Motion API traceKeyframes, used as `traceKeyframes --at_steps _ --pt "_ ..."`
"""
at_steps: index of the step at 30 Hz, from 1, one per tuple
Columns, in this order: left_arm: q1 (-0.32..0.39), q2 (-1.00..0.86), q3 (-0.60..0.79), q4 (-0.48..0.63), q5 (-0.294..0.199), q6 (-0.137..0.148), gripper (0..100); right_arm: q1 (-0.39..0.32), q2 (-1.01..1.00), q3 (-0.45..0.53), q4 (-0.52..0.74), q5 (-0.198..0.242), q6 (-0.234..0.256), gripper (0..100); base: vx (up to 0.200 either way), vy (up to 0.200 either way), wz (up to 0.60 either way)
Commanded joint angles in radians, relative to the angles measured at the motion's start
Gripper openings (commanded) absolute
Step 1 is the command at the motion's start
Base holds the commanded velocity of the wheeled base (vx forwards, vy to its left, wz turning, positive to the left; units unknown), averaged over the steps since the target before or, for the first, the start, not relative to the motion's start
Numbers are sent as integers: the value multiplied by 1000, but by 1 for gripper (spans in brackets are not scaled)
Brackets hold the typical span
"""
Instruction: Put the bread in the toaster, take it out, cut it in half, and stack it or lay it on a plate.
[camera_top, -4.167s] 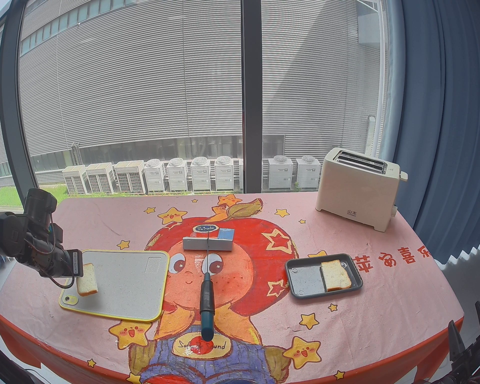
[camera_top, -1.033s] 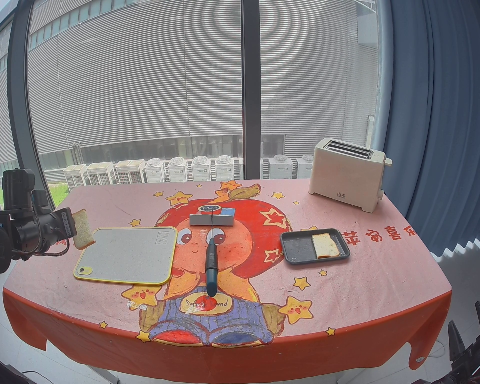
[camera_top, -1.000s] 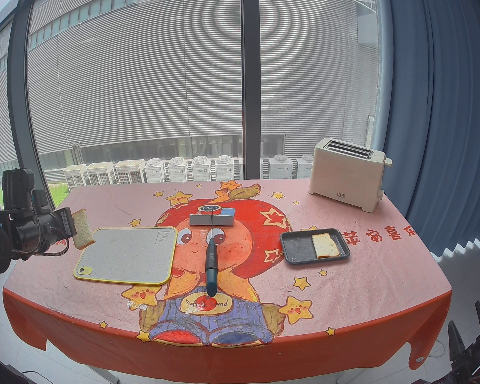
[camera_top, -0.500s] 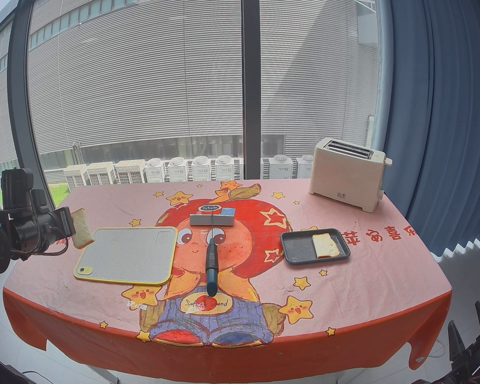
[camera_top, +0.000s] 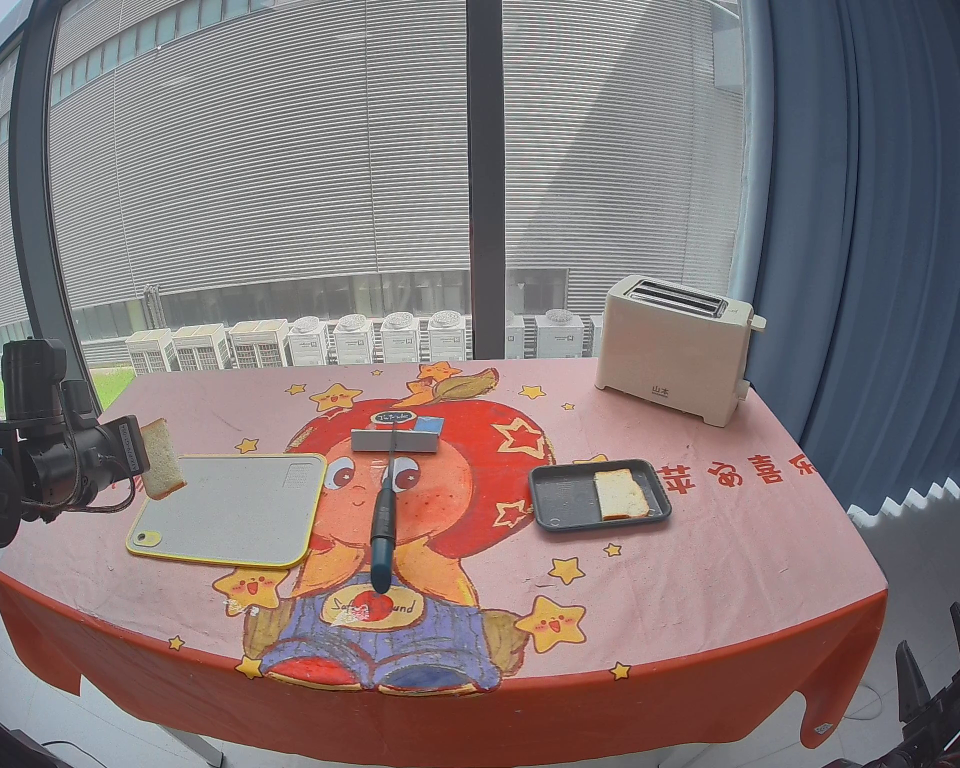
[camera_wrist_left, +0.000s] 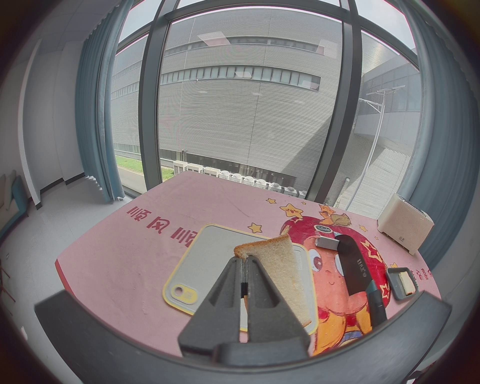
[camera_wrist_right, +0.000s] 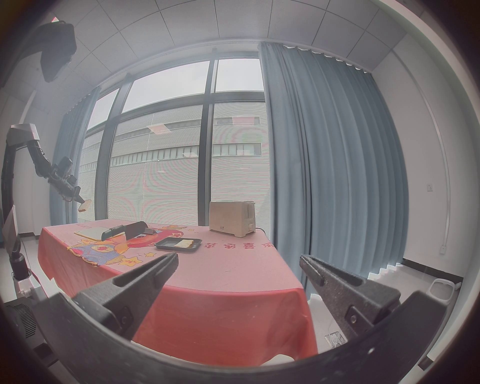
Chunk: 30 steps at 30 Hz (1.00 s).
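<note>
left claw (camera_top: 138, 462): left edge of head view, pinching a half slice of bread (camera_top: 162, 459) by its edge, upright in the air over the left end of the cutting board (camera_top: 225, 512)
right claw (camera_wrist_right: 237, 267): spread wide, holds nothing, low off the table (camera_top: 760, 560)
plate (camera_top: 548, 500): centre-right, other half slice (camera_top: 620, 493) flat on its right part
knife (camera_top: 382, 520): centre, blade tip at a grey block (camera_top: 395, 441)
toaster (camera_top: 672, 350): upper right, nothing sticking out
step: probably carrying the held half to the plate
risk: soft bread, edge grip, could tear or slip on the long swing; a low pass could clip the knife; an off-centre drop lands on the plate rim
</note>
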Motion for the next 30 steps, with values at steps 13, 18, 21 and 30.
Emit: traceKeyframes --at_steps 13,18,21,30 --pt "-6 1 32 -109 0 6 0 0 -10 14 0 1 0 100 0 -185 0" --pt "-6 11 43 -149 14 72 0 0 -10 14 0 1 0 100 0 0 0" --pt "-12 11 41 -158 17 74 0 0 -10 14 0 -1 0 100 0 0 0" --pt "-49 1 69 -154 11 74 0 0 -10 14 0 1 0 100 0 0 0"
